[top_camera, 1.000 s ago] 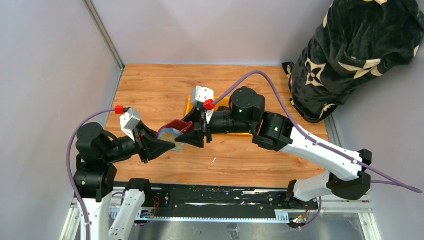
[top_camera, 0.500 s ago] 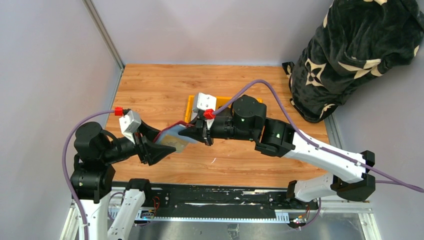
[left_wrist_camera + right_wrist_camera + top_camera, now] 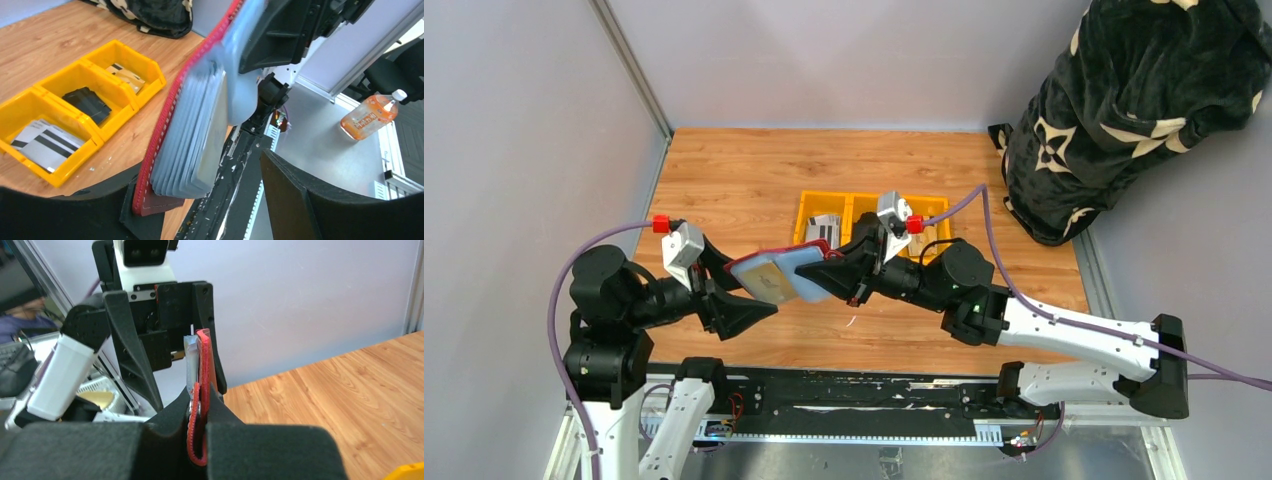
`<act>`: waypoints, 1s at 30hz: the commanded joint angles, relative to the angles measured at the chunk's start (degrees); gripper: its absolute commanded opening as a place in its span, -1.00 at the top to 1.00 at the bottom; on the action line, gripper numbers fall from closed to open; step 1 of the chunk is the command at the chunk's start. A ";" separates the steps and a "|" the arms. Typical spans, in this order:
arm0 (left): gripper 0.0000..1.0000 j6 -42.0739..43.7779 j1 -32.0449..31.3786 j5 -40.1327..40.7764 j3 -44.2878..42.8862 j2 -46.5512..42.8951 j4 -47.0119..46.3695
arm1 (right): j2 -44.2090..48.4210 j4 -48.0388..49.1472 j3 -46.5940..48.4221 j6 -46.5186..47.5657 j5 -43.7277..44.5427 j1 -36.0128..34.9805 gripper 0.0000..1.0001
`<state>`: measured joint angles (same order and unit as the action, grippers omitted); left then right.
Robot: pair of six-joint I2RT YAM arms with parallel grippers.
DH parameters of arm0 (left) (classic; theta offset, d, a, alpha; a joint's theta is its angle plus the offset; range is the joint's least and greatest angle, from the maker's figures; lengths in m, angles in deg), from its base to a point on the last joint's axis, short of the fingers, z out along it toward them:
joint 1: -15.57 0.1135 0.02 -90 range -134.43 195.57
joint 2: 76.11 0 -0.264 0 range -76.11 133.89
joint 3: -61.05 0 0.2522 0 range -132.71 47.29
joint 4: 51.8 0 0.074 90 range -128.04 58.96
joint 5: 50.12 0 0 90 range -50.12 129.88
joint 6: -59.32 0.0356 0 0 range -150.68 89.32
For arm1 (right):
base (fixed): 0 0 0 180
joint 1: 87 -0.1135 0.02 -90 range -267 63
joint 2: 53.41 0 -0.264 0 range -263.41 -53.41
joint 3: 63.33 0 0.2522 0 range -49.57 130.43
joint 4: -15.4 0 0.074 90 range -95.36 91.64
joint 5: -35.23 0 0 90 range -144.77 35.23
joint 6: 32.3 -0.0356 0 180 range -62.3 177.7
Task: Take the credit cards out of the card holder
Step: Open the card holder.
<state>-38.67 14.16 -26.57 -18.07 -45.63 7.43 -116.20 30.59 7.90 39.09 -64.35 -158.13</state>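
Grey walls box in the wooden table (image 3: 744, 180). On the left, the left gripper (image 3: 752, 288) stands with its jaws spread wide. The card holder (image 3: 809, 275) leans on one finger only, and the other finger is well clear. The holder hangs above the table's near middle with its pale sleeves fanned upward and a tan card (image 3: 767, 277) showing in the front sleeve. The right gripper (image 3: 839, 280) pinches its red edge tight. Behind it, the yellow bin (image 3: 854, 195) sits on the wood with a striped card (image 3: 824, 228) in its left compartment. At far right, a dark patterned bundle (image 3: 1144, 100) slumps against the wall. Since a second ago the right gripper has turned, uncovering more of the bin. The holder has tipped to show more of its sleeves.
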 commanded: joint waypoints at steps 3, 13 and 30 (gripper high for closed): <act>-0.27 -3.26 0.03 -5.44 -2.55 -0.69 -0.39 | 1.11 22.11 -4.85 -11.59 6.06 0.03 1.00; 0.14 -2.77 0.01 0.52 -4.28 -2.00 -0.95 | -1.75 30.10 -8.26 -16.71 8.67 0.03 1.00; -0.01 -33.32 0.08 6.45 7.38 -6.05 -35.25 | -1.72 33.82 -10.31 -20.15 7.91 0.03 1.00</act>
<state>-63.65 14.16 -18.16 -11.47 -52.88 -19.25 -118.95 59.94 -1.72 20.16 -57.32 -158.13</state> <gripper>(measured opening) 0.445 0.053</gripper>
